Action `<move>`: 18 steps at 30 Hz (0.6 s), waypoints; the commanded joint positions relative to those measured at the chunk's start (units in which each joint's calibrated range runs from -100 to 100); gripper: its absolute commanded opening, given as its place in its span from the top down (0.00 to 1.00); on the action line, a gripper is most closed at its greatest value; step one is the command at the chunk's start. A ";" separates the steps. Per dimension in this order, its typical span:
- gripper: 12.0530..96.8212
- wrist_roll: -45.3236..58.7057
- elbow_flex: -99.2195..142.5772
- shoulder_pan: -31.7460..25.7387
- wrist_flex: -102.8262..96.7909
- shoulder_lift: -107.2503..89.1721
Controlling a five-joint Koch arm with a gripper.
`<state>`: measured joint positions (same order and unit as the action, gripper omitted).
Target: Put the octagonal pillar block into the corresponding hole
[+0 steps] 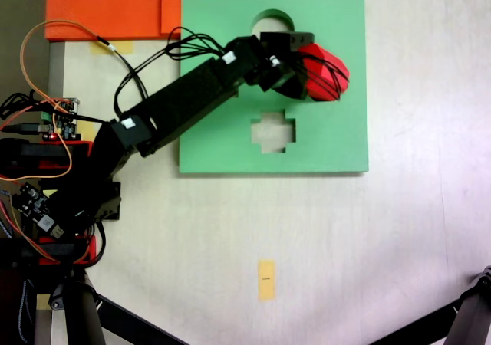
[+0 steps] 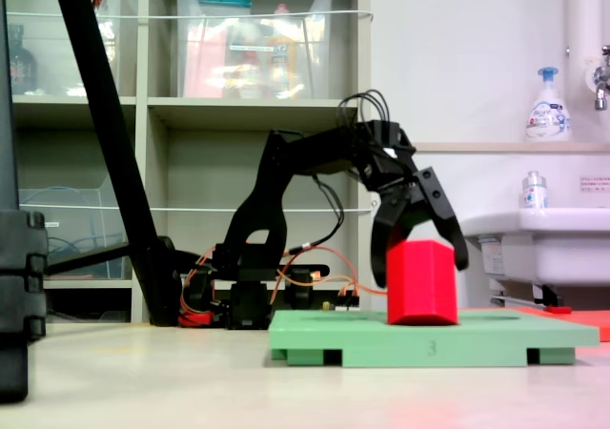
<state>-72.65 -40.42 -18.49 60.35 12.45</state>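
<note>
The red octagonal pillar block (image 2: 421,286) stands upright on the green foam board (image 2: 496,338), in its far right part in a fixed view (image 1: 322,57). My gripper (image 2: 419,269) hangs over the block, its two black jaws spread to either side of the block's top, open. From above, the gripper (image 1: 316,75) and the block cover the eight-sided hole, so it is hidden. I cannot tell whether the block's base sits in a cutout or on the board (image 1: 215,130). The round cutout (image 1: 270,19) and the cross-shaped cutout (image 1: 273,130) lie bare.
Orange foam sheets (image 1: 107,8) lie at the board's upper left. The arm's base and wiring (image 1: 46,169) sit at the left table edge. A yellow tape strip (image 1: 266,279) marks the table below the board. Black stand legs (image 1: 468,318) cross the lower corners.
</note>
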 commanded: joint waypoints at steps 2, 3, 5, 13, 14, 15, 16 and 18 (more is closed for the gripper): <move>0.79 -0.54 -4.54 0.34 -1.85 -0.16; 0.79 -0.54 -4.54 0.49 -1.85 0.12; 0.79 -0.54 -4.64 0.63 -2.05 0.68; 0.79 -0.54 -5.94 1.56 -3.68 4.17; 0.79 -0.54 -6.04 1.66 -3.68 4.31; 0.79 -0.54 -6.14 1.81 -3.68 4.59; 0.79 -0.54 -6.34 1.90 -3.68 5.01; 0.79 -0.54 -6.64 2.15 -3.68 5.57</move>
<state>-72.70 -44.93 -17.02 60.45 17.92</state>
